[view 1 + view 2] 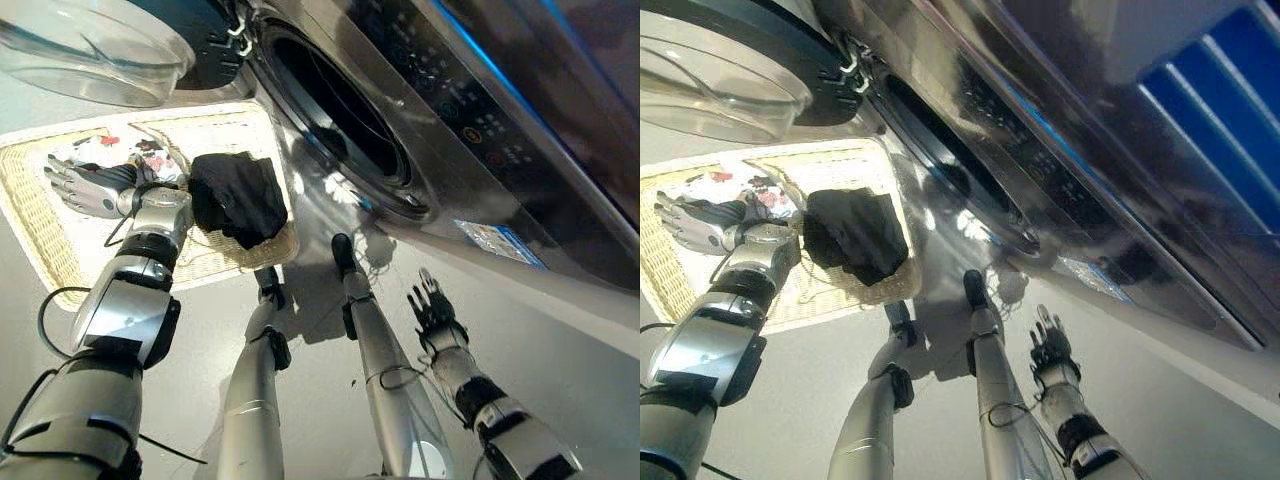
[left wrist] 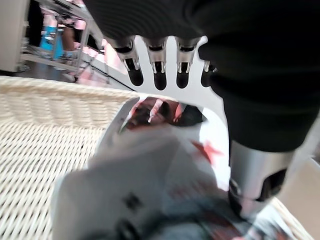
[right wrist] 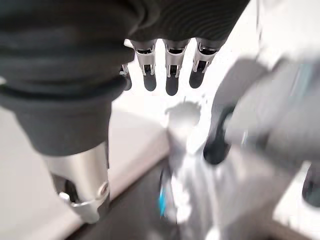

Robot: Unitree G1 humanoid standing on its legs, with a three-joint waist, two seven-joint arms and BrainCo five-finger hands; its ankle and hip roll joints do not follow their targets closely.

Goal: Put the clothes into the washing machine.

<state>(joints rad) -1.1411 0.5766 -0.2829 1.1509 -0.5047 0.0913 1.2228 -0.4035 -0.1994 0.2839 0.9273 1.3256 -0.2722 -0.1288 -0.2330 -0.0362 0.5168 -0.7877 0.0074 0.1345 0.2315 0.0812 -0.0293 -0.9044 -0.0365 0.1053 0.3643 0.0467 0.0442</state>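
Now the left hand (image 1: 88, 188), fingers straight, hovers over the printed cloth (image 1: 118, 152) in the basket (image 1: 40, 235); the black cloth (image 1: 237, 197) lies bunched beside it, its length toward the washer (image 1: 345, 120). The right hand (image 1: 432, 305) hangs open.

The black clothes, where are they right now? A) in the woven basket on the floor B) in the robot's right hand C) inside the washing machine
A: the black clothes lie in the woven basket, by the white patterned garment that the open left hand reaches over; the washing machine door is open, and the right hand is open, holding nothing.
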